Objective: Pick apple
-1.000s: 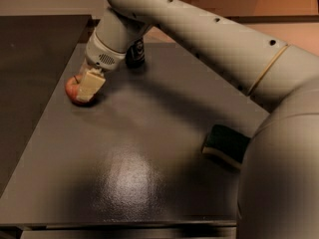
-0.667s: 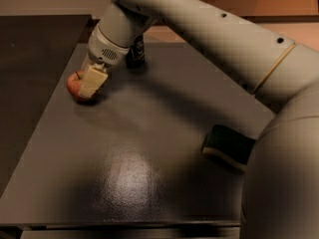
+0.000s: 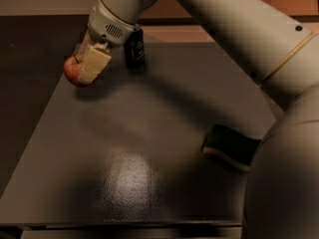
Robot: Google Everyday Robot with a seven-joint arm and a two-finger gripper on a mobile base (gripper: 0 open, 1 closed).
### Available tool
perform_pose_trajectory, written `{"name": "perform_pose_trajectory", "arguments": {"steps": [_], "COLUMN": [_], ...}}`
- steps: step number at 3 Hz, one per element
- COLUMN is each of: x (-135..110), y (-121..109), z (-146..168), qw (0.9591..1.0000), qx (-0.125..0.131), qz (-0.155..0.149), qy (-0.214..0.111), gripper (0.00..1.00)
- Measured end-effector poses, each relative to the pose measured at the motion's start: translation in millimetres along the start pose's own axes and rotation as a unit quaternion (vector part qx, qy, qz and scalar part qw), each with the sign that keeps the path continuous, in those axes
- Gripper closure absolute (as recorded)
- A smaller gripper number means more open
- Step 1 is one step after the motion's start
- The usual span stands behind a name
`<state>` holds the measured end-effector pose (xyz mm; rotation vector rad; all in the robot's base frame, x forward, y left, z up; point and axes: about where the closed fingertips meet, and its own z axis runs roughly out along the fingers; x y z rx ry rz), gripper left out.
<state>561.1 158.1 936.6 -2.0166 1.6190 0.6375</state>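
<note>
The apple [image 3: 72, 69] is small, round and red with yellowish patches. It sits between my gripper's fingers at the far left of the dark table [image 3: 124, 148], above its left edge. My gripper [image 3: 85, 69] hangs from the big white arm that comes in from the upper right. It is shut on the apple. The near cream finger [image 3: 94, 63] covers the apple's right side, and the far finger is mostly hidden behind the fruit.
A dark soda can [image 3: 134, 49] stands just right of the gripper at the back of the table. A dark sponge with a pale underside [image 3: 230, 147] lies at the right edge, next to the robot's white body [image 3: 284, 183].
The gripper has lifted with the apple held in it, rising and drawing slightly back from the tabletop. The can and sponge have not moved.
</note>
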Motion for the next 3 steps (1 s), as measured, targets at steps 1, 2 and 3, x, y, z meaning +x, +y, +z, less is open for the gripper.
{"name": "perform_pose_trajectory", "arguments": {"steps": [1, 2, 3], "x": [-19, -33, -33], "y": [13, 23, 23], "z": [-22, -41, -40], "qw": [0.9996, 0.9986, 0.9986], "qx": [-0.018, -0.031, -0.031], "qz": [-0.021, -0.036, -0.036], "qy": [-0.011, -0.021, -0.021], "gripper": [1.00, 1.00, 1.00]}}
